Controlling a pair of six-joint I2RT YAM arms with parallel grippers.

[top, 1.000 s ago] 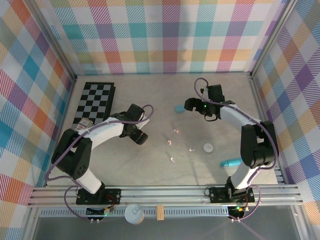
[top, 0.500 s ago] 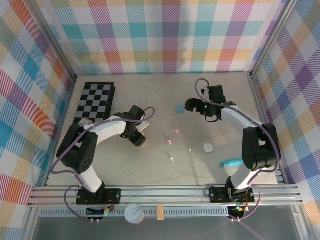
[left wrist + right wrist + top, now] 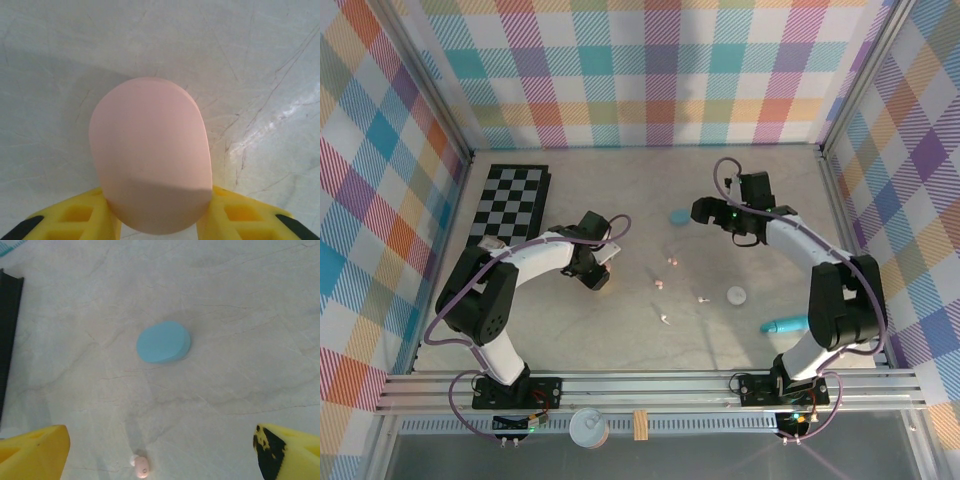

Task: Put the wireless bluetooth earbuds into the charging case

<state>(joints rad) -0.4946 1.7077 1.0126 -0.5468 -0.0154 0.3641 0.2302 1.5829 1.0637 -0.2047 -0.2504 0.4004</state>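
Upper left of the overhead view: a checkerboard (image 3: 510, 205) flat on the pale grey desk (image 3: 620, 345). Just right of it, left of centre: the left hand (image 3: 599, 274) at the end of its curved white arm. In the left wrist view, closing on a pink charging case (image 3: 150, 170): a smooth pebble shape, its near end between the two yellow fingers (image 3: 75, 217) at the bottom of the frame, its far end reaching to mid-frame over bare desk. Centre of the overhead view: loose earbuds scattered on the desk, two pink earbuds (image 3: 671, 262) one below the other, then two pale earbuds (image 3: 665, 319) lower down and to the right, too small to tell which way up. Above them, upper centre: a blue charging case (image 3: 678, 216), a smooth oval lying flat, just left of the right hand (image 3: 700, 210). In the right wrist view, that hand spread wide, fingers at the two bottom corners, gripping nothing, with the blue case in mid-frame beyond them and one pink earbud at the bottom edge between them. Right of centre in the overhead view: a white charging case (image 3: 736, 295), round, near one pale earbud. Lower right: a long turquoise tube (image 3: 783, 324) next to the right arm.
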